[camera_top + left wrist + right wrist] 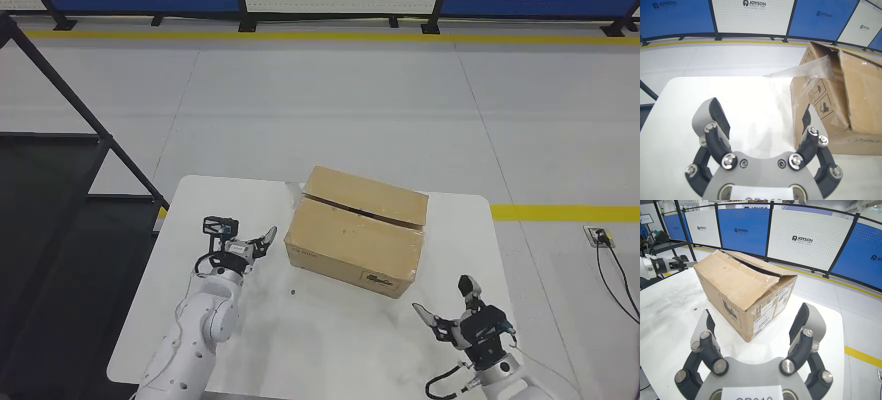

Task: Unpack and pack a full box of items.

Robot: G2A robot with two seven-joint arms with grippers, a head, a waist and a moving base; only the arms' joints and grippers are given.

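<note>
Sitting on the far middle of the white table [330, 340], the cardboard box [357, 235] has its top flaps folded down, with the seam gaping slightly along the far side. A loose strip of clear tape [800, 71] hangs off its left end. The left gripper [762, 106] is just left of the box, fingers spread apart and holding nothing, one pad [806, 115] close beside the box's end wall. The right gripper [755, 310] is off the box's near right corner, fingers likewise apart and empty. A small dark speck [291, 292] lies on the table near the box's front face.
</note>
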